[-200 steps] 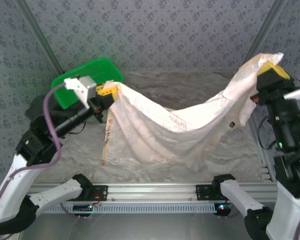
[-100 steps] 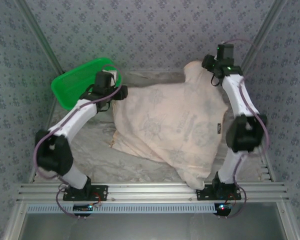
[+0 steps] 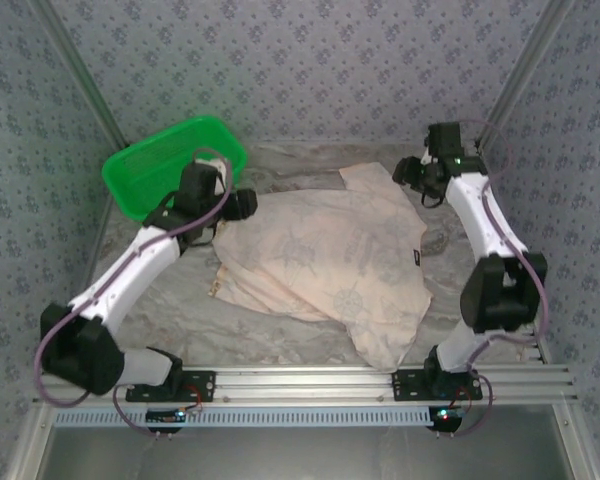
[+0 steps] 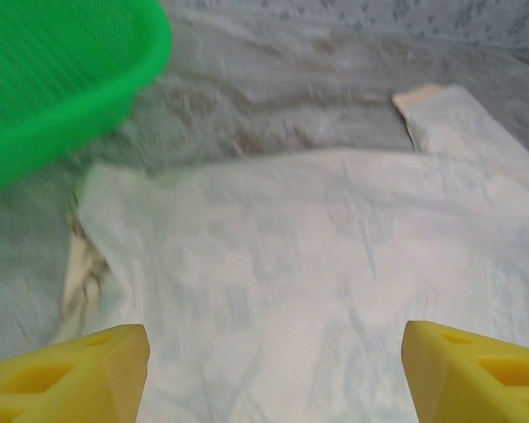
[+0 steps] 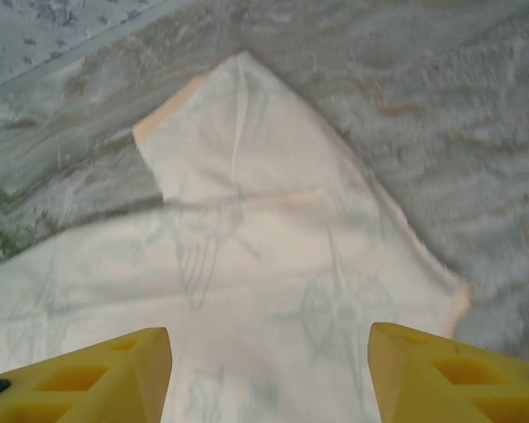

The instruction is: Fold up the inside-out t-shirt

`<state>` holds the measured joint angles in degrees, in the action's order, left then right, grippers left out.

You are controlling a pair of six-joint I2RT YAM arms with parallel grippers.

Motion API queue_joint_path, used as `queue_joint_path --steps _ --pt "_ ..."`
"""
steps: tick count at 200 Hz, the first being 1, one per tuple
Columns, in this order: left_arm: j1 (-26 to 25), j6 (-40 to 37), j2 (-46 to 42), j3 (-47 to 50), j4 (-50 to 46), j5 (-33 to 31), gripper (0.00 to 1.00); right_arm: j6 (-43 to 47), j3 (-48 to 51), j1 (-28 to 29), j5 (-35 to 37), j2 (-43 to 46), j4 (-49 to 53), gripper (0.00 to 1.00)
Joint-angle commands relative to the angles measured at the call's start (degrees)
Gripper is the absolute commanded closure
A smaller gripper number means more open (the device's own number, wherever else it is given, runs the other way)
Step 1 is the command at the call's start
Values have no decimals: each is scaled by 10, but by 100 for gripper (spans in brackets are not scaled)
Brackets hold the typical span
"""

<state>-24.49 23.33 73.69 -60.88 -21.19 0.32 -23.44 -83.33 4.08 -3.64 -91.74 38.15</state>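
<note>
The t-shirt lies spread across the table, pale cream side up, with faint compass prints showing through. One sleeve points toward the far wall. My left gripper hovers open over the shirt's far left corner. In the left wrist view the left gripper has its yellow fingers wide apart above the t-shirt, holding nothing. My right gripper stands open by the far right sleeve. From the right wrist, the right gripper is above the t-shirt, and no cloth sits between its fingers.
A green plastic basket stands at the far left, close to the left gripper, and its rim shows in the left wrist view. Patterned walls close in the back and sides. An aluminium rail runs along the near edge.
Both grippers held the shirt up stretched between them; they have swung it out over the table, opened and let it go. The shirt now lies flat.
</note>
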Motion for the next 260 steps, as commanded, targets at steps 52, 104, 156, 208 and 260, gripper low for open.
queue_joint_path --steps 52,104,156,208,260 --pt "-42 132 -60 233 -58 -39 32 -121 335 16 8 118 -65 42" --pt "-38 191 4 252 -95 -109 84 -158 368 0 51 39 -140 49" --pt "5 198 -42 268 -152 -117 100 -146 275 -56 31 -68 -159 56" --pt "28 160 -186 280 -184 -11 96 -170 216 -76 1 -24 -53 40" --pt "-72 167 -178 255 -141 -27 51 -248 334 65 94 208 121 45"
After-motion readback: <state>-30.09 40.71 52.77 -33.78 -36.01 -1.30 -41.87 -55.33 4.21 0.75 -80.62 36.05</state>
